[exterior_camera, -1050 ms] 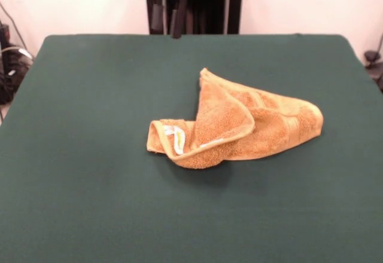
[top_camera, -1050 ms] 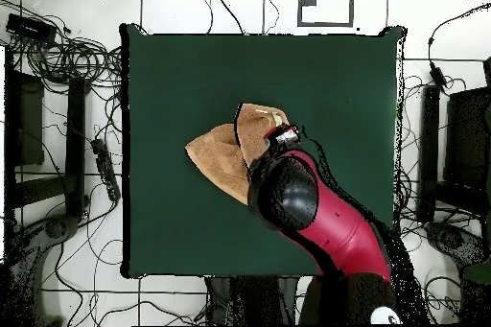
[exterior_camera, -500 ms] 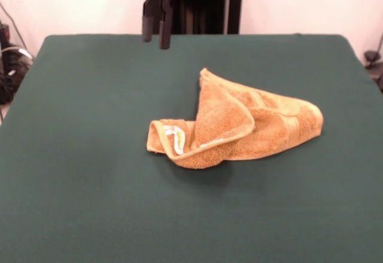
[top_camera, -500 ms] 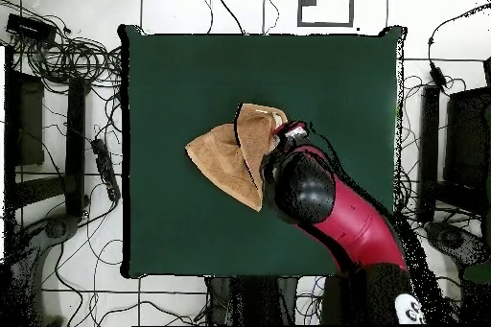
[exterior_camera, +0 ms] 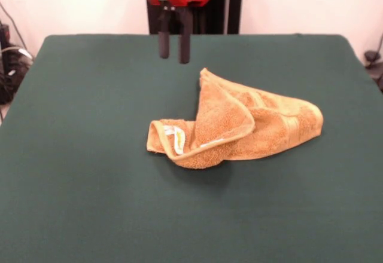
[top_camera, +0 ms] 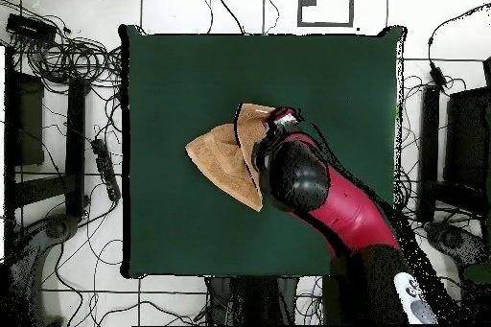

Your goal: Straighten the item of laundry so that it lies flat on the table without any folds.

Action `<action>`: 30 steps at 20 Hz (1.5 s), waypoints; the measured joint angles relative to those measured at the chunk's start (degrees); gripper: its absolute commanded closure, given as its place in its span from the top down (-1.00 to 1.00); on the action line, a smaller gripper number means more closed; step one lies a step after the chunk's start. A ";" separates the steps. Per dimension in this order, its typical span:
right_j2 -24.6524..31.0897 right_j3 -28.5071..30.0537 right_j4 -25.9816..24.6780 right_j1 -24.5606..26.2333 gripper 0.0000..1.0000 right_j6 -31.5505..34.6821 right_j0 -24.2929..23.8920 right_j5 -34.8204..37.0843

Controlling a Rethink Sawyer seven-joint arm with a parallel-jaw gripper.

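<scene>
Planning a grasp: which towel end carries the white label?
The rolled end of the orange-tan terry towel, opposite the rounded banded end.

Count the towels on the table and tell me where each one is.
1. The towel lies crumpled and folded near the middle of the table, just right of centre in the front view. The open gripper hangs above, behind its left end. Nothing suggests another one hidden.

Arm: red and black arm [top_camera: 326,198] reaching in from the table's [exterior_camera: 72,155] robot-side edge.
Gripper: gripper [exterior_camera: 174,54] pointing straight down, above the table, clear of it.
Fingers: two dark fingers [exterior_camera: 185,43] parted, nothing between.
</scene>
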 measured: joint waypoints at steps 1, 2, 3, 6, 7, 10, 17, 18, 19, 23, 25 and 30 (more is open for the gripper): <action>0.46 0.04 0.00 0.01 1.00 0.00 -0.08 -0.12; 1.76 0.19 0.00 0.01 1.00 0.00 -0.42 -0.36; 3.07 0.35 0.00 0.01 1.00 0.00 -0.75 -0.61; 5.04 0.63 0.01 0.02 1.00 0.00 -1.04 -0.71; 5.71 0.71 0.01 0.02 1.00 0.00 -1.11 -0.72; 7.10 0.86 0.00 0.01 1.00 0.00 -1.02 -0.72; 10.30 0.97 0.02 0.72 1.00 0.00 -1.03 -1.77; 10.57 0.97 0.02 0.97 1.00 0.00 -1.03 -2.05; 10.85 0.97 0.02 1.22 1.00 0.00 -1.03 -2.33; 11.60 0.95 -0.27 2.06 1.00 0.00 -1.04 -3.59; 11.98 0.94 -0.55 2.54 1.00 0.00 -1.06 -4.24; 12.47 0.86 -2.98 5.03 1.00 0.00 -1.32 -7.07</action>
